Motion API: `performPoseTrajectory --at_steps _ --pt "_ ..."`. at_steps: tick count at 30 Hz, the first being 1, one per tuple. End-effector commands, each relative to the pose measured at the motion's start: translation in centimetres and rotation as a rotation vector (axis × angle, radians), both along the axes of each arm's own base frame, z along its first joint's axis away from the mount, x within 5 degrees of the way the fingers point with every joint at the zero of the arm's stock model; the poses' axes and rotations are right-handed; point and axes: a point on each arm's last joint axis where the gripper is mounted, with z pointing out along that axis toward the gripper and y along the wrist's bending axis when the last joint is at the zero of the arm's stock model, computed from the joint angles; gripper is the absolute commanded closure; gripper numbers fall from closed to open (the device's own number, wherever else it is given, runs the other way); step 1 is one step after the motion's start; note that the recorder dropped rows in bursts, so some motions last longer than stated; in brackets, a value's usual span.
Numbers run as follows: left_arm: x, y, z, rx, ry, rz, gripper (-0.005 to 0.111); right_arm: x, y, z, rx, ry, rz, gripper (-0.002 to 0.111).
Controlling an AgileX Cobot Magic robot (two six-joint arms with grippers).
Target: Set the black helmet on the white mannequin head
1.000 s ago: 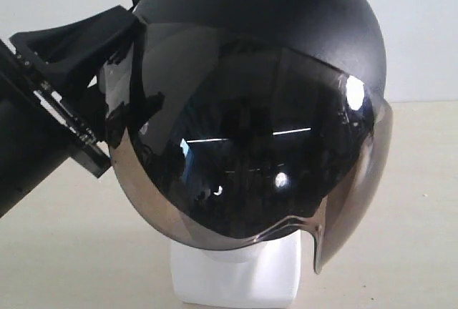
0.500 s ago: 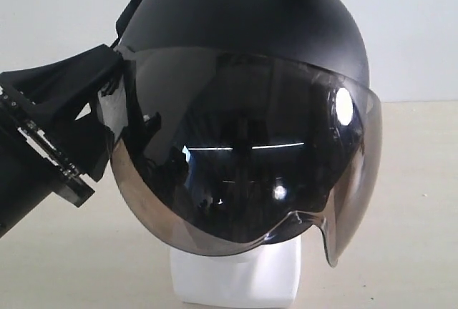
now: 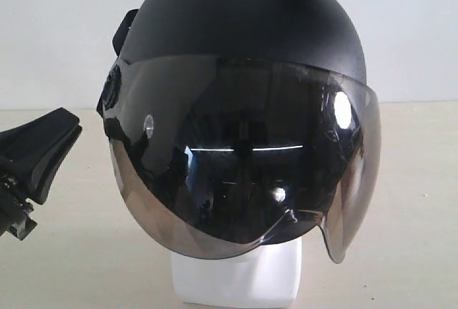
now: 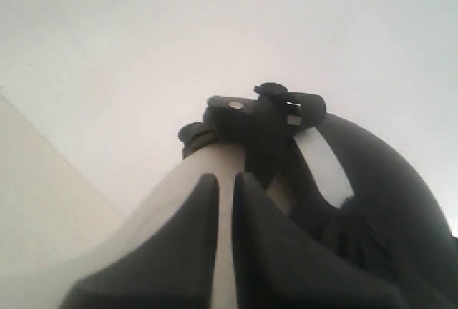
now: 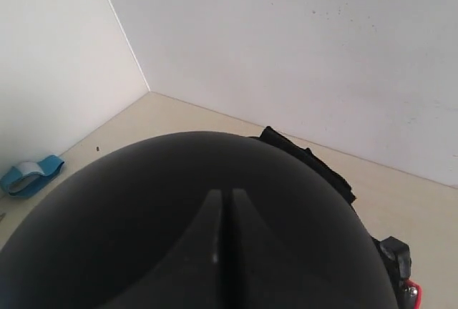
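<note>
A blue-and-white band (image 5: 28, 175) lies on the beige tabletop (image 5: 164, 112) near the white wall (image 5: 322, 51).

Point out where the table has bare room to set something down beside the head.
Bare tabletop lies to the right of the black helmet and white mannequin head, back to the wall. On the left, a narrower strip lies between the head's base and the left gripper. The right gripper sits over the helmet's crown, so overhead is crowded.
</note>
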Motion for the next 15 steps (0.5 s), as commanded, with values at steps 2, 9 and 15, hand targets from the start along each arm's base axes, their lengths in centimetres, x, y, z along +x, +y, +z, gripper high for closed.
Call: performPoseTrajectory --at_steps 2,9,15 --pt "-0.4 1.2 -0.9 0.041 0.035 0.103 0.102 0.0 0.6 -1.8 -0.091 0.063 0.081 0.109" --pt "-0.6 0.8 -0.7 0.073 0.006 0.052 0.101 -0.4 2.0 -2.3 -0.131 0.060 0.135 0.109" --pt "-1.4 0.1 1.4 0.268 -0.204 0.018 0.070 -0.3 2.7 -2.8 -0.150 0.062 0.140 0.109"
